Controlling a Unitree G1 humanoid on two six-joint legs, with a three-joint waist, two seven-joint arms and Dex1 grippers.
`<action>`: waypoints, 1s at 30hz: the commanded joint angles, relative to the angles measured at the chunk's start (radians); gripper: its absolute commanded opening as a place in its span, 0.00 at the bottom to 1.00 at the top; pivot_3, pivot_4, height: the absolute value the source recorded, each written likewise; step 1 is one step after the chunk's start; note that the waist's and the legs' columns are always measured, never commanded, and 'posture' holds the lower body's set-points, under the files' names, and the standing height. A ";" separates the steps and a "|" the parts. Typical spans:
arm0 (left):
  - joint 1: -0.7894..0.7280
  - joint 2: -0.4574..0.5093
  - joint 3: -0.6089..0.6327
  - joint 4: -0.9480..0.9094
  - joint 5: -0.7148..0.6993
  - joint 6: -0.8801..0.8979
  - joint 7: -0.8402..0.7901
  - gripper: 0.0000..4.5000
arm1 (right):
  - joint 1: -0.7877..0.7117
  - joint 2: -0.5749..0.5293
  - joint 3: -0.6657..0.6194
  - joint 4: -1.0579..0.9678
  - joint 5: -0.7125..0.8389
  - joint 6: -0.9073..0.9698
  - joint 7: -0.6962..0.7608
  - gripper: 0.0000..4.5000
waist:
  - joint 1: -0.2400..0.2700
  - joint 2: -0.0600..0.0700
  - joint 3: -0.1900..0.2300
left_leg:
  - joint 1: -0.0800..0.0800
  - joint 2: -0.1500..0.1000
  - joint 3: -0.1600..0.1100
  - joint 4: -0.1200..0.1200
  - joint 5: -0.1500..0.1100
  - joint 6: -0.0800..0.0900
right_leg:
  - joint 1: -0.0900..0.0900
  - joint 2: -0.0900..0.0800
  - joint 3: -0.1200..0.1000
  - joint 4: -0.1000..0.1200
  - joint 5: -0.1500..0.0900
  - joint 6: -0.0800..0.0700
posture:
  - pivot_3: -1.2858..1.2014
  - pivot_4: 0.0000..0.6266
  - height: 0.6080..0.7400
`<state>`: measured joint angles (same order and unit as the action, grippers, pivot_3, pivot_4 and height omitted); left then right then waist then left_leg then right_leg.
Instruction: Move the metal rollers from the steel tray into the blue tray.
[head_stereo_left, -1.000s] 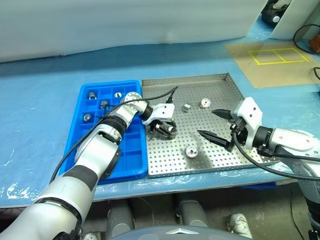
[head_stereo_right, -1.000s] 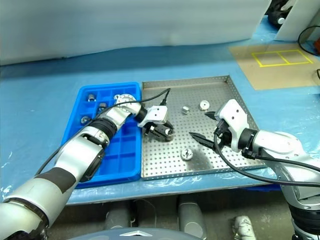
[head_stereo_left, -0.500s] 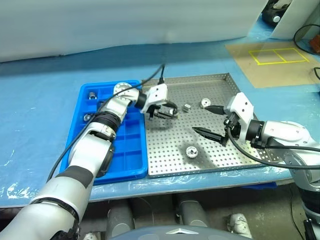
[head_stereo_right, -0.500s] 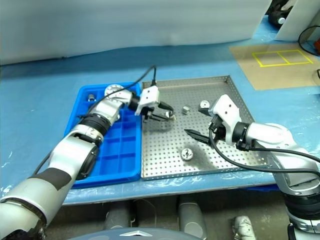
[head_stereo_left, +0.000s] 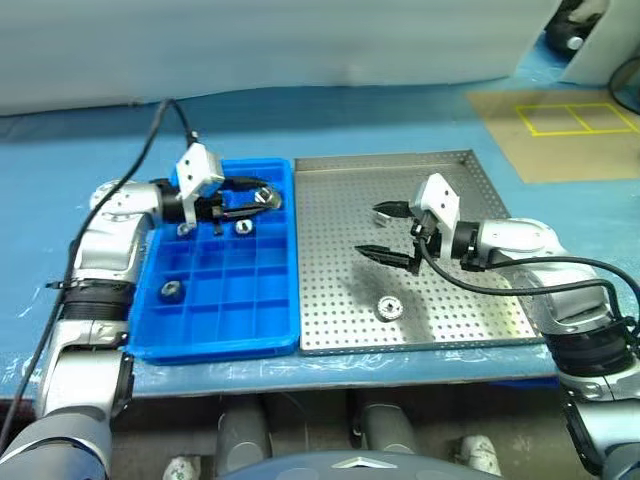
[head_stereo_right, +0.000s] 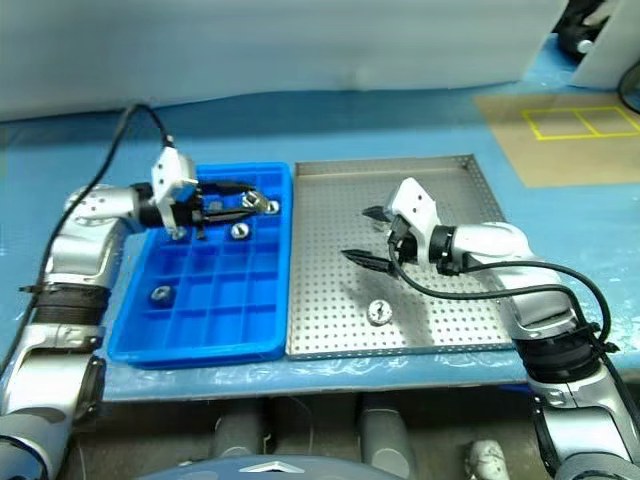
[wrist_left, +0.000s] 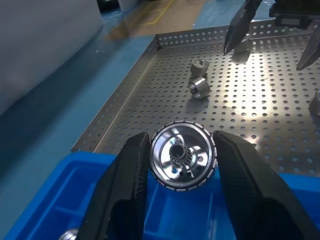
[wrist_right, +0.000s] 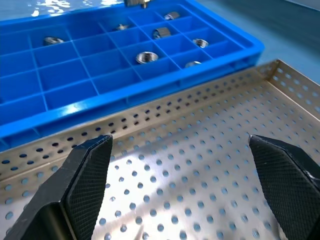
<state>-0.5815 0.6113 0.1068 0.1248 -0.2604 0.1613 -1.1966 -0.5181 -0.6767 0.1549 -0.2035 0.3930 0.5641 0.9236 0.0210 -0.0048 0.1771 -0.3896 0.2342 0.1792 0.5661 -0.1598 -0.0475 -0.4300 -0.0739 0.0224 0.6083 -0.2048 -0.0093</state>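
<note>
Left jaws pinching roller (wrist_left: 182, 156), moved over blue tray (head_stereo_left: 220, 300) | right jaws spread, shifted left

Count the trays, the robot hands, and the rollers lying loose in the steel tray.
Trays: 2 (blue tray, steel tray)
Hands: 2 (left hand, right hand)
Loose rollers: 4
Total: 8

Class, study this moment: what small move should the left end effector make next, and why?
Probably lower a little and open. The left end effector is shut on a metal roller, already above the blue tray near its far edge, so releasing it into a compartment there seems the natural next step.
</note>
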 joint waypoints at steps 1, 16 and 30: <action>0.075 0.034 0.061 -0.130 -0.039 0.057 0.082 0.37 | -0.071 0.029 0.031 0.066 -0.025 -0.069 0.062 1.00 | 0.014 0.000 0.000 | 0.000 0.000 0.000 0.000 0.000 0.000 | 0.000 0.000 0.000 0.000 0.000 0.000 | 0.50 0.24 1.00; 0.416 0.066 0.113 -0.275 -0.072 0.130 0.248 0.37 | -0.180 0.121 0.080 0.233 -0.090 -0.159 0.189 1.00 | 0.064 0.000 0.000 | -0.006 0.002 -0.002 -0.002 0.003 -0.005 | -0.006 0.001 -0.005 0.002 -0.001 -0.001 | 0.54 0.24 1.00; 0.328 0.029 0.021 -0.074 -0.027 0.037 0.258 0.37 | -0.148 0.103 0.053 0.163 -0.073 -0.112 0.200 1.00 | 0.074 -0.001 0.000 | -0.006 0.002 -0.003 0.000 0.004 -0.007 | -0.007 0.001 -0.004 0.006 -0.001 -0.001 | 0.52 0.24 1.00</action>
<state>-0.2369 0.6423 0.1277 0.0468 -0.2928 0.2256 -0.9450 -0.6662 -0.5659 0.2374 -0.0044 0.3044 0.4533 1.1187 0.0949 -0.0054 0.1769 -0.3951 0.2362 0.1766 0.5660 -0.1554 -0.0546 -0.4371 -0.0729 0.0186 0.6144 -0.2055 -0.0105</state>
